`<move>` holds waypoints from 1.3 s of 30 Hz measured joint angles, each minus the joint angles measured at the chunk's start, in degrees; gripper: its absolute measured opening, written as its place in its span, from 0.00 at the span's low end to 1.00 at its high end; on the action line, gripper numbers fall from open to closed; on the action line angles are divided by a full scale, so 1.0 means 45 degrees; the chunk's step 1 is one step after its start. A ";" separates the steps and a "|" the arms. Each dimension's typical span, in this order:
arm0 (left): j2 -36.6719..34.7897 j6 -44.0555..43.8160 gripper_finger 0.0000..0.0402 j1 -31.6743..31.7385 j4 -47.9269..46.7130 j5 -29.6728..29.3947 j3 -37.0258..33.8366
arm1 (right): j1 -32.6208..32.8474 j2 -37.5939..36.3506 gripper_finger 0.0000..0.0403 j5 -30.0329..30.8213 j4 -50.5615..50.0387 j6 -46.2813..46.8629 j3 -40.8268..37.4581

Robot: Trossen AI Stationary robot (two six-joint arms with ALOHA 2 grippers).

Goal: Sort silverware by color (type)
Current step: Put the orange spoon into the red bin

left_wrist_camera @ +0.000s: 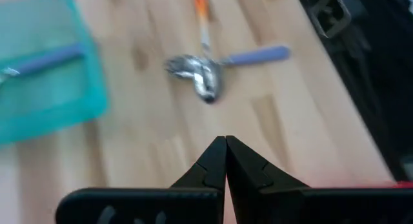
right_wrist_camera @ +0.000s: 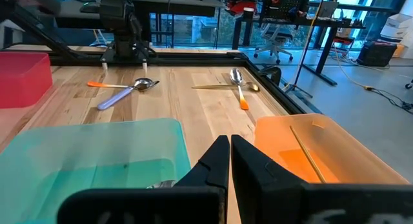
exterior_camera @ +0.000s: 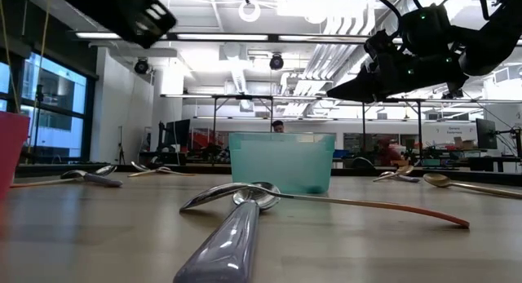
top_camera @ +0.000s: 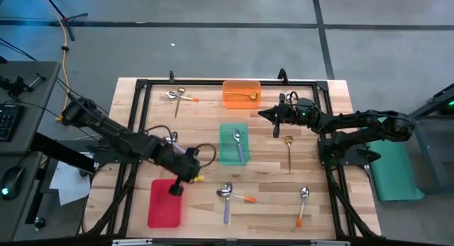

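Note:
My left gripper (top_camera: 177, 187) is shut and empty above the red tray's (top_camera: 163, 207) far right corner; its wrist view shows the closed fingertips (left_wrist_camera: 226, 145). A crossed pair of spoons, one orange-handled and one purple-handled (top_camera: 227, 195), lies on the wood to its right. My right gripper (top_camera: 272, 118) is shut and empty, held in the air between the orange tray (top_camera: 241, 93) and the green tray (top_camera: 233, 143). A gold spoon (top_camera: 246, 97) lies in the orange tray and a purple spoon (top_camera: 239, 144) in the green one. Another gold spoon (top_camera: 289, 150) lies under the right arm.
Two crossed spoons (top_camera: 181, 96) lie near the far left corner, and an orange-handled spoon (top_camera: 303, 203) lies near the near right edge. A black frame (top_camera: 142, 86) borders the wooden table. Bare wood lies between the trays and the near spoons.

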 joint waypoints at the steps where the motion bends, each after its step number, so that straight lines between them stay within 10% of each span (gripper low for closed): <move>1: 0.0009 0.0226 0.00 0.0261 0.0399 0.0003 -0.0161 | 0.0000 0.0000 0.00 0.0000 0.0000 -0.0004 0.0000; 10: 0.0025 0.0820 0.00 0.1922 0.3659 0.0215 -0.2412 | 0.0000 0.0000 0.00 0.0000 0.0000 -0.0219 0.0000; 39: 0.0025 -0.2068 0.00 0.4542 0.9265 -0.6378 -0.5326 | -0.0003 0.0000 0.00 -0.0002 -0.0199 -0.0055 0.0000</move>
